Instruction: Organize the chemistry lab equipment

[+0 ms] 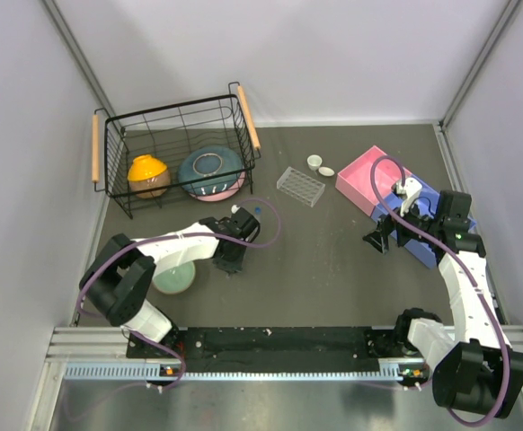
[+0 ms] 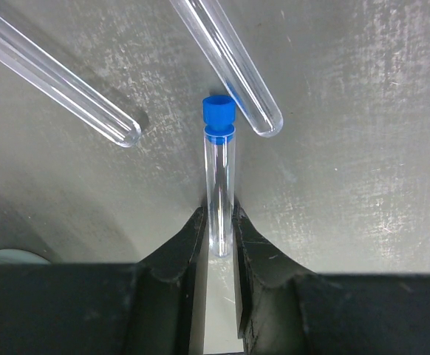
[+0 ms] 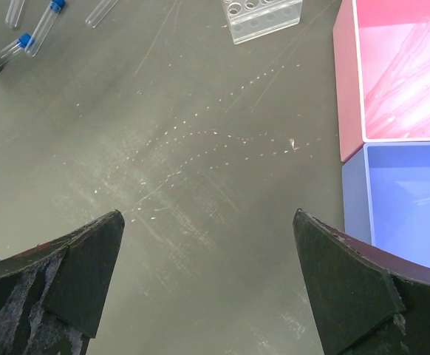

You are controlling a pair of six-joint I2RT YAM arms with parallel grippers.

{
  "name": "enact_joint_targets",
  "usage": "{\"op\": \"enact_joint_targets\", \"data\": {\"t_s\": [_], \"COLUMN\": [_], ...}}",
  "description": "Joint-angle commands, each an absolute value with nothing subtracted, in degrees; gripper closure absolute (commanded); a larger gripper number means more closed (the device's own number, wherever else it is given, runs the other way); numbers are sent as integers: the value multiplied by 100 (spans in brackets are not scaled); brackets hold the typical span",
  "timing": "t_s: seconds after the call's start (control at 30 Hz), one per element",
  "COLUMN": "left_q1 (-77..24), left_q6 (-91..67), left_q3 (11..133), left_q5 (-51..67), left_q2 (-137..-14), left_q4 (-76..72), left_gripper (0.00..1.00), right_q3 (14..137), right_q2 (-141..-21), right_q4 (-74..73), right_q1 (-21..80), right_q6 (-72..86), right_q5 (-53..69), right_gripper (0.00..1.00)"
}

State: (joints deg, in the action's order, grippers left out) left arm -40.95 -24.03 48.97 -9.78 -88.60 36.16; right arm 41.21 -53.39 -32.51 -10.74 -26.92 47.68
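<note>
In the left wrist view a small clear tube with a blue cap (image 2: 219, 177) lies on the grey table, and my left gripper (image 2: 219, 216) is shut on its rounded end, a finger pressing each side. Two more clear tubes (image 2: 60, 78) (image 2: 233, 66) lie just beyond it. From above, the left gripper (image 1: 234, 247) sits low at the table's middle left. The clear tube rack (image 1: 300, 186) stands further back, with two tiny white cups (image 1: 314, 162) behind it. My right gripper (image 1: 380, 241) hangs open over bare table (image 3: 207, 222), holding nothing. Thin pipettes lie in the pink tray (image 3: 400, 66).
A black wire basket (image 1: 176, 153) at the back left holds an orange bowl (image 1: 148, 175) and a blue bowl (image 1: 211, 171). A green bowl (image 1: 173, 277) sits under the left arm. A blue tray (image 1: 432, 224) adjoins the pink tray (image 1: 369, 180) at the right.
</note>
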Motion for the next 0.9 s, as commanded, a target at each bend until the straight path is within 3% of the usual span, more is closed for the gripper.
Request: {"op": "enact_joint_targets", "data": {"t_s": [0.0, 0.43, 0.87], "left_q1": [-4061, -4069, -4280], "left_q6": [-2399, -2400, -2987], "left_q3": [4808, 4228, 3350], "left_q5": [-984, 252, 1836], "left_q2": [-8667, -7516, -5749], "left_q4": [3744, 3165, 758], "left_gripper": [85, 89, 90], "right_q3": [4131, 4122, 4104], "right_q2": [-5326, -5317, -5265], "right_q4": [-3067, -3067, -3094], "right_q1": [-1125, -1116, -1116], "right_q6": [-2812, -2804, -2725], "right_q5": [4825, 4834, 5385], "right_gripper": [1, 1, 1]}}
